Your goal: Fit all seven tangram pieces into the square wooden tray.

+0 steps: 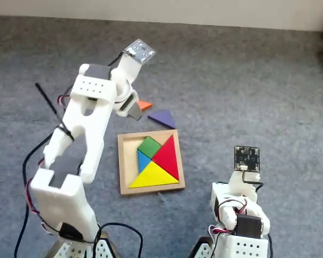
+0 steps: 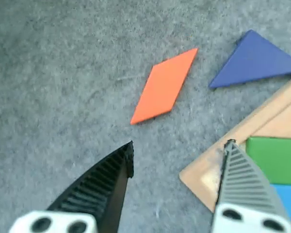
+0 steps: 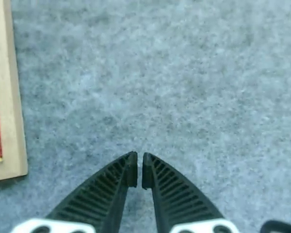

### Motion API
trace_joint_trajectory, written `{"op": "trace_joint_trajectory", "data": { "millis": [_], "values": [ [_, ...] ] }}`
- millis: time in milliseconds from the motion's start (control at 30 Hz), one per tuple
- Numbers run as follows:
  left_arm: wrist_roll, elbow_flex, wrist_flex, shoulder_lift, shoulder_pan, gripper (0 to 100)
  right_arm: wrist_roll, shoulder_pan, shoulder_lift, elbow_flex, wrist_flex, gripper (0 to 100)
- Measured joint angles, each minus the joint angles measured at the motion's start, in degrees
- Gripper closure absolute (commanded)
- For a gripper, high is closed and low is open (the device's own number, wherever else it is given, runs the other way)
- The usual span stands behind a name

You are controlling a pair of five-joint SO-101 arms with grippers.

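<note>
Two loose pieces: an orange parallelogram (image 2: 165, 85) and a violet-blue triangle (image 2: 256, 60) lie flat on the table (image 1: 247, 80), just past the far edge of the tray (image 1: 121, 166), near each other but apart.
Tray: square, pale wood, about mid-table. It holds a green square (image 1: 149, 146), a small blue triangle (image 1: 143, 161), a red triangle (image 1: 168, 153) and a yellow triangle (image 1: 153, 176), with bare wood showing in its far-left part.
Left pincer (image 2: 179, 145): released and empty, jaws spread wide, above the tray's far-left corner, one jaw over the wooden rim.
Key relation: the parallelogram lies straight ahead of the left pincer's tips, toward the table's far edge. Its long axis runs slantwise to the line between the jaws, so a wrist turn looks needed to close across the short width.
Nearer arm: the left, clearly.
Right pincer (image 3: 139, 158): clenched on nothing, above the table off the tray's right edge.
Materials: the pieces are thin, flat, painted and sharp-cornered. The table's grey covering is napped like felt, so a thin piece probably offers little edge to catch.
</note>
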Motion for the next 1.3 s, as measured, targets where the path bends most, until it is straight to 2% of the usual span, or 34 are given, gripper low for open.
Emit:
{"op": "trace_joint_trajectory", "data": {
  "millis": [233, 633, 933, 1300],
  "values": [
    [0.0, -10.29, 0.0, 9.85, 0.26, 69, 0.0, 0.0, 0.0, 0.0, 0.0, 96.1],
    [-4.57, -23.12, 0.0, 28.13, 0.26, 70, 0.0, 0.0, 0.0, 0.0, 0.0, 96.1],
    [-11.69, -25.76, 0.53, 33.41, 0.88, 87, 0.0, 0.0, 0.0, 0.0, 0.0, 96.1],
    [-13.54, -31.3, 10.02, 34.29, 1.14, 95, 0.0, 0.0, 0.0, 0.0, 0.0, 96.1]
  ]
}}
